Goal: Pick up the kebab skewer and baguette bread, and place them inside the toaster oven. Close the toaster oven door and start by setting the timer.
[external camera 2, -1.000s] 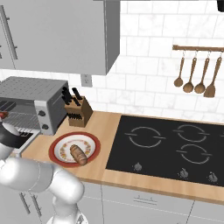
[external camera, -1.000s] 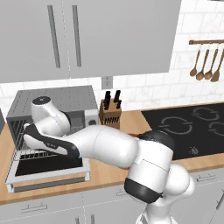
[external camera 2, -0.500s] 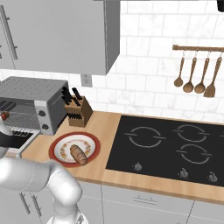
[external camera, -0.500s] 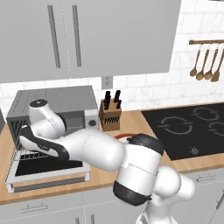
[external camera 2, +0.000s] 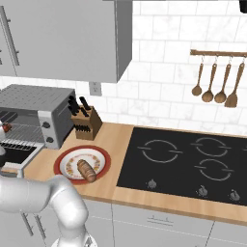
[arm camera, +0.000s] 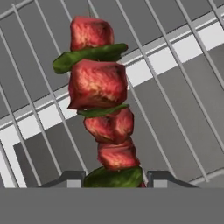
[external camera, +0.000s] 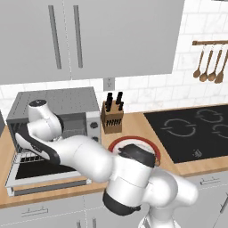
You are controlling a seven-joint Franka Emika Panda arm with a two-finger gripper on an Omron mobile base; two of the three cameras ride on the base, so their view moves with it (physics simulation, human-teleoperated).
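Note:
In the hand view my gripper [arm camera: 114, 179] is shut on the lower end of the kebab skewer [arm camera: 103, 96], red meat chunks with green slices, held just over the wire rack [arm camera: 175, 83]. The toaster oven [external camera: 58, 111] stands at the counter's left with the toaster oven door [external camera: 42, 173] folded down flat. My hand reaches into its mouth. The skewer's tip [external camera 2: 5, 128] shows at the oven opening in the right base view. The baguette bread [external camera 2: 87, 170] lies on the red-rimmed plate [external camera 2: 65, 158] to the right of the toaster oven [external camera 2: 34, 113].
A knife block [external camera: 112, 118] stands right beside the oven's knob panel [external camera: 93, 125]. A black cooktop [external camera 2: 185, 164] takes the counter's right half, with wooden spoons [external camera 2: 214, 82] hanging above it. Wall cabinets [external camera: 89, 35] hang over the oven.
My arm has swung left and a little down, keeping the skewer in the oven mouth over the rack.

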